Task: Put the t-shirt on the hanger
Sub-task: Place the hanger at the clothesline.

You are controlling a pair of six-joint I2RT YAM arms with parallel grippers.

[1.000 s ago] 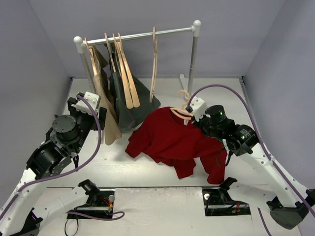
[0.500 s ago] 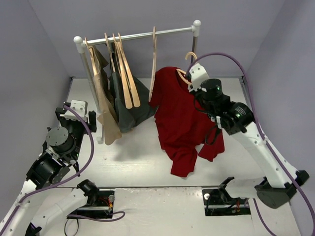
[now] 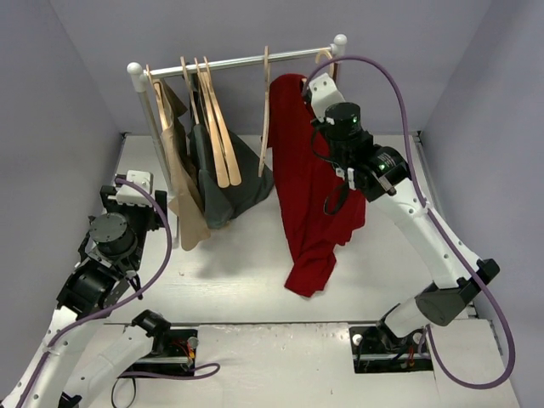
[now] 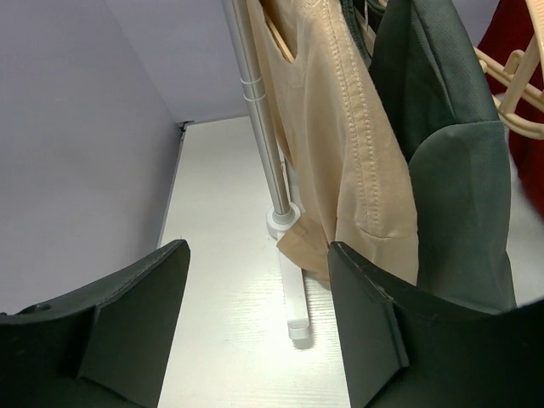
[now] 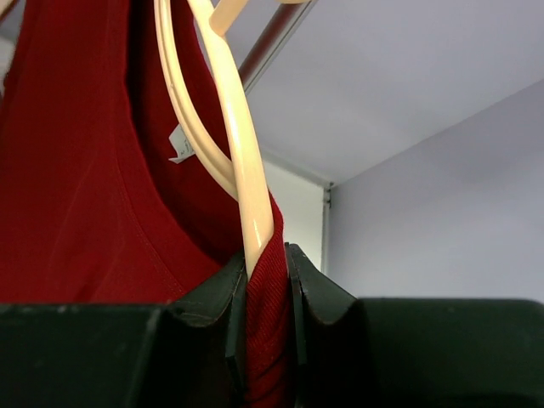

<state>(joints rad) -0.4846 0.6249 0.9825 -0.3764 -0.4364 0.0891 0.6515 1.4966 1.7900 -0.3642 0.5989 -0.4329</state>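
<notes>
The dark-red t-shirt (image 3: 306, 187) hangs full length on a light wooden hanger (image 3: 323, 58), held up at the right end of the rail (image 3: 255, 59). My right gripper (image 3: 316, 89) is shut on the hanger and the shirt's collar together; in the right wrist view the hanger (image 5: 242, 170) and red cloth (image 5: 85, 195) sit between the jaws (image 5: 265, 263). My left gripper (image 3: 134, 189) is open and empty, low at the left; in the left wrist view (image 4: 255, 280) it faces the rack's left post. A sliver of red shirt (image 4: 518, 42) shows there.
The white rack (image 3: 136, 76) carries a beige garment (image 3: 183, 195), a dark green-grey garment (image 3: 225, 183) and several bare wooden hangers (image 3: 267, 102). The rack's left post (image 4: 263, 127) and foot (image 4: 299, 306) stand close before my left gripper. Grey walls enclose the table.
My right arm has lifted the hanger with the t-shirt up from the table to the right end of the rail. The shirt now hangs straight. My left arm has drawn back slightly.
</notes>
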